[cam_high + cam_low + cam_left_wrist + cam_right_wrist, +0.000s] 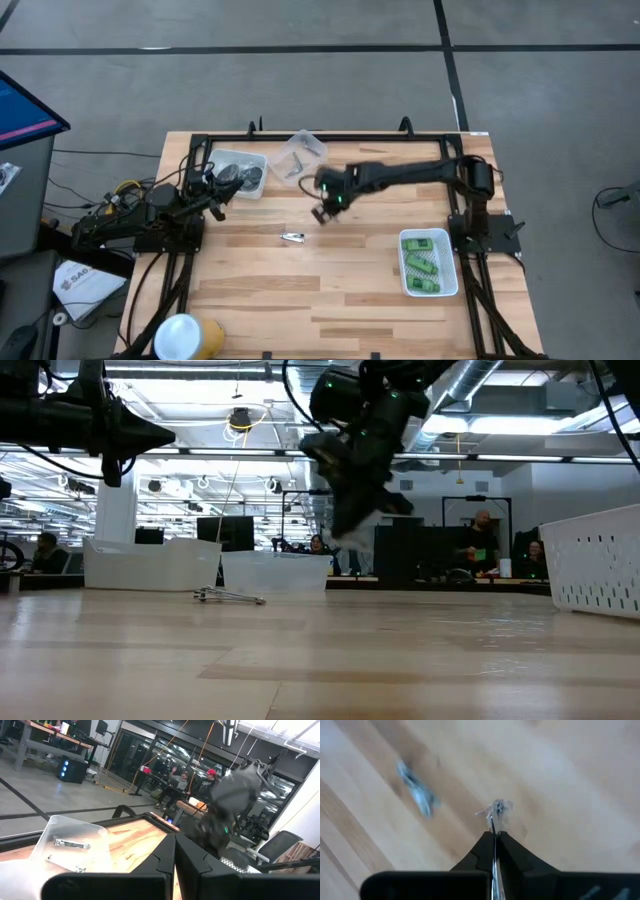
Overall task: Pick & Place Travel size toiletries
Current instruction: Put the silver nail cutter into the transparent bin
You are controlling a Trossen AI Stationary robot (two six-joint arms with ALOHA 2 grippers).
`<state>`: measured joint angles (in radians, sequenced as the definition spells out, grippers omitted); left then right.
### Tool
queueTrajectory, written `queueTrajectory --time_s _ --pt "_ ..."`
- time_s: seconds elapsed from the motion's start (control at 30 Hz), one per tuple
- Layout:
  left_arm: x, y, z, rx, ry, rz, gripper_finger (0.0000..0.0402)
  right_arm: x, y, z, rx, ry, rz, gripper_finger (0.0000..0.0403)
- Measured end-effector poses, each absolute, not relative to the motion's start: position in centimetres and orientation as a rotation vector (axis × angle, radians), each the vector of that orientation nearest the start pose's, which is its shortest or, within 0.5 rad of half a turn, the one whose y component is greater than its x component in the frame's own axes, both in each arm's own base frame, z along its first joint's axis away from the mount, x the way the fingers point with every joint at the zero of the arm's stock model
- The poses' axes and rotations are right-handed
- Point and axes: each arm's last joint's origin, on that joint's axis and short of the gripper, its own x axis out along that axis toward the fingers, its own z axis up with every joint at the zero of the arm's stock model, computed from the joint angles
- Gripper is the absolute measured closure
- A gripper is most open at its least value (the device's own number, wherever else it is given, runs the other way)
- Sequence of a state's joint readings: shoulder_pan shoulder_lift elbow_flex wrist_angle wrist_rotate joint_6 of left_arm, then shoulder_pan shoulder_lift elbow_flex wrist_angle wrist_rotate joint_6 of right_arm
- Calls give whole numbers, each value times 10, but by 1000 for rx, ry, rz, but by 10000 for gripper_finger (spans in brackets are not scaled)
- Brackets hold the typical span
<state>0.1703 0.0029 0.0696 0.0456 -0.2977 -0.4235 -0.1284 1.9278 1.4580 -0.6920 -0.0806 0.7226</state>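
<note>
My right gripper (323, 212) hangs above the middle of the table, shut on a thin silver grooming tool (496, 812). A second silver tool (292, 237) lies flat on the wood nearer the front; it also shows in the low view (230, 597) and, blurred, in the right wrist view (417, 795). A clear plastic tub (301, 155) at the far edge holds more silver tools (71, 843). Dark grey round jars (246, 176) lie in a white tray at the far left. Green bottles (424, 262) lie in the white mesh basket (404, 285) at the right. My left gripper (217, 190) is shut and empty beside the tray. My right gripper pinches the thin silver tool (494, 832) between its two fingers, coming from above and pointing down. The tool runs along the fingers, and its end (498, 807) sticks out past the fingertips. It is lifted clear of the table.
A white and yellow object (187, 337) stands at the near left corner. A black frame (330, 137) runs along the table's far edge. Bare wood lies between the loose tool and the basket. People sit in the room beyond the table (482, 545).
</note>
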Motion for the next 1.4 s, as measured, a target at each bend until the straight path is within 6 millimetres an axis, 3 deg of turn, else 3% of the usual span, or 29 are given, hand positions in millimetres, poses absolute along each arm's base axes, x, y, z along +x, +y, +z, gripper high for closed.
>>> queueTrajectory --time_s 0.27,0.5,0.9,1.03,1.4 --pt "89 24 191 -423 -211 437 400 407 -101 263 663 884 -448 399" --pt "88 24 191 -423 -211 437 400 410 -144 291 596 703 -458 401" --pt "88 24 191 -423 -211 438 400 402 -184 299 577 569 -507 401" --pt "89 24 191 -423 -211 437 400 410 -190 298 569 493 -499 401" --pt "89 24 191 -426 -212 437 400 441 -206 258 605 526 -517 401"
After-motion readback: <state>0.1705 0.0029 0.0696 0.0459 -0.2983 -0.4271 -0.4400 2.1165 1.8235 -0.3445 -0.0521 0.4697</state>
